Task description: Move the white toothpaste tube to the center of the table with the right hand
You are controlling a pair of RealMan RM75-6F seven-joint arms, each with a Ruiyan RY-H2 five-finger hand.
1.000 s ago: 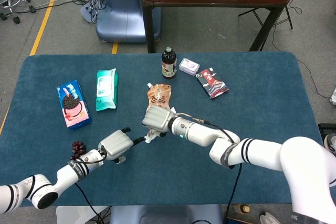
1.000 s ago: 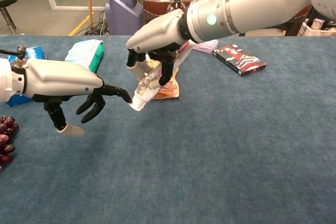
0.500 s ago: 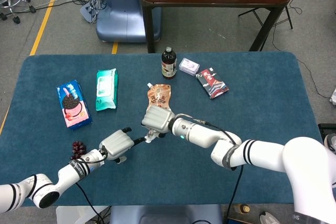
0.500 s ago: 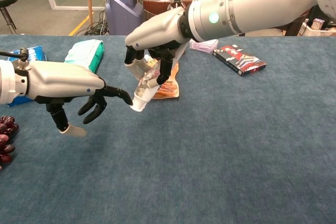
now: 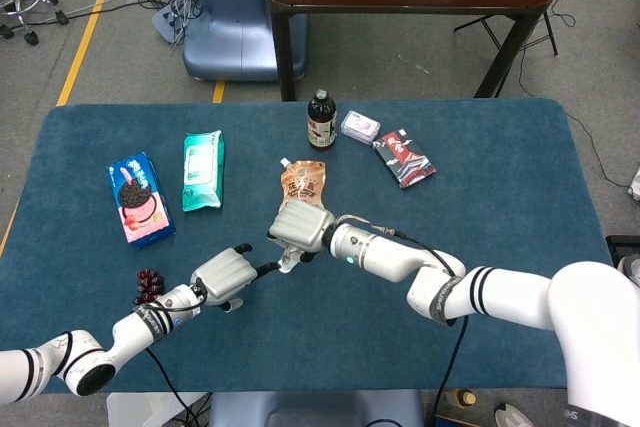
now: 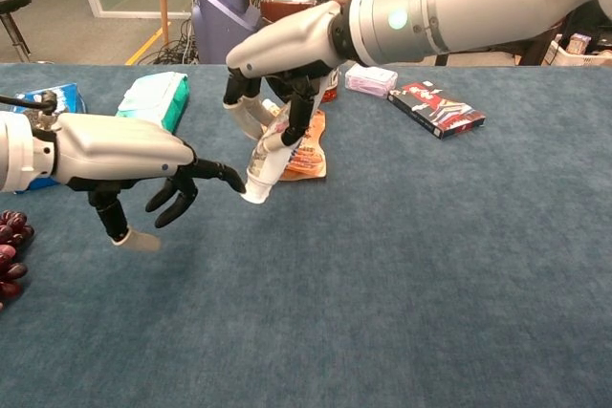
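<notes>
My right hand [image 6: 287, 74] grips the toothpaste tube [image 6: 265, 164], fingers hiding its upper end. My left hand [image 6: 124, 155] holds nothing, fingers spread, 1 fingertip touching the tube's cap.

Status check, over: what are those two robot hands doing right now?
Right hand grips white toothpaste tube, lifted. Left hand open, fingertip at tube's cap. Orange pouch just behind.

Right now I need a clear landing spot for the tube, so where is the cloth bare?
Bare: the near half in front of the right hand holding the toothpaste tube, and the stretch right of the black packet. Crowded: the far strip, bottle to orange pouch; the left side, by the cookies and wipes.
</notes>
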